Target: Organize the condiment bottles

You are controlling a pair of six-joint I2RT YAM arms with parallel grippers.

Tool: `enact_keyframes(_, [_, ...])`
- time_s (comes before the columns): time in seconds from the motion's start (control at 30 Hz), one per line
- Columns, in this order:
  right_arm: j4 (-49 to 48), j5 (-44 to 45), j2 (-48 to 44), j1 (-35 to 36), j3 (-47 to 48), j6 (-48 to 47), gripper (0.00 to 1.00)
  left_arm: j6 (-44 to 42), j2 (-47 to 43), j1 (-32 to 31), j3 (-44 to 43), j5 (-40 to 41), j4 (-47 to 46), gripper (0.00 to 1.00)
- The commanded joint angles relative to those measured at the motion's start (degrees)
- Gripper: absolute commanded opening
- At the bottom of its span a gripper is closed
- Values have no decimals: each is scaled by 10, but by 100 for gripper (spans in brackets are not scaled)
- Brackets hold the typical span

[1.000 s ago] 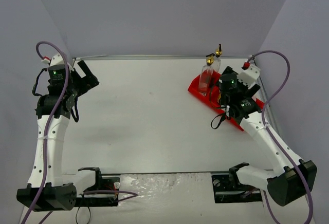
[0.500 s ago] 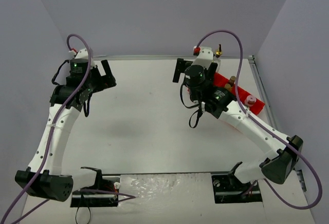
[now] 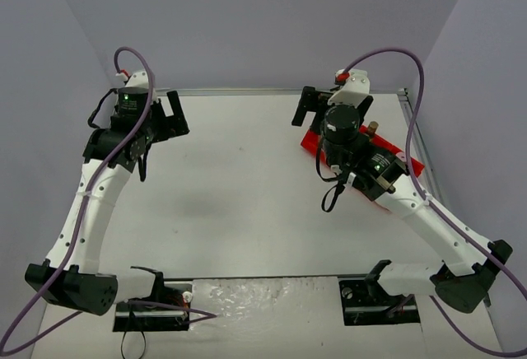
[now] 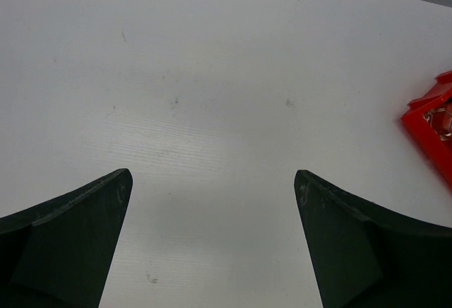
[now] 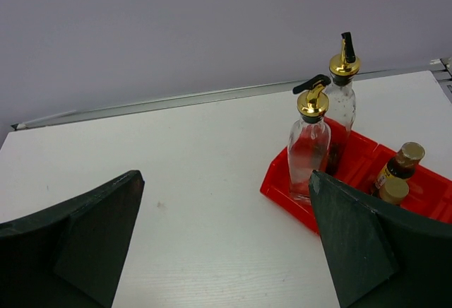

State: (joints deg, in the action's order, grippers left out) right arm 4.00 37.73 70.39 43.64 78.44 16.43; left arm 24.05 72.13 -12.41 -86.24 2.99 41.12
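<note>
In the right wrist view two tall clear glass bottles with gold pour spouts, the nearer one (image 5: pixel 308 145) and the farther one (image 5: pixel 343 103), stand upright in the near end of the red tray (image 5: pixel 282 184). Two small amber bottles with tan caps (image 5: pixel 400 162) (image 5: pixel 393 190) stand in a compartment further right. My right gripper (image 5: pixel 224 177) is open and empty, above bare table left of the tray. My left gripper (image 4: pixel 212 174) is open and empty over bare table. The squat cream and pink bottles are hidden. From above, both grippers, left (image 3: pixel 169 116) and right (image 3: pixel 309 109), are at the far side.
My right arm covers most of the red tray (image 3: pixel 310 140) in the top view; one small bottle's cap shows beside it. A corner of the tray (image 4: pixel 426 128) shows at the right edge of the left wrist view. Grey walls close the back and sides.
</note>
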Motion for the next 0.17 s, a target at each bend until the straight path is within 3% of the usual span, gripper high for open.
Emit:
enact_keyframes(0.0, [-35,11,-5,0,-4,-8,100,-7,-5,-5,-37,14,-14,97])
enact_keyframes(0.13, [-34,6,-9,0,-4,-9,100,-10,-7,-6,-40,18,-8,97])
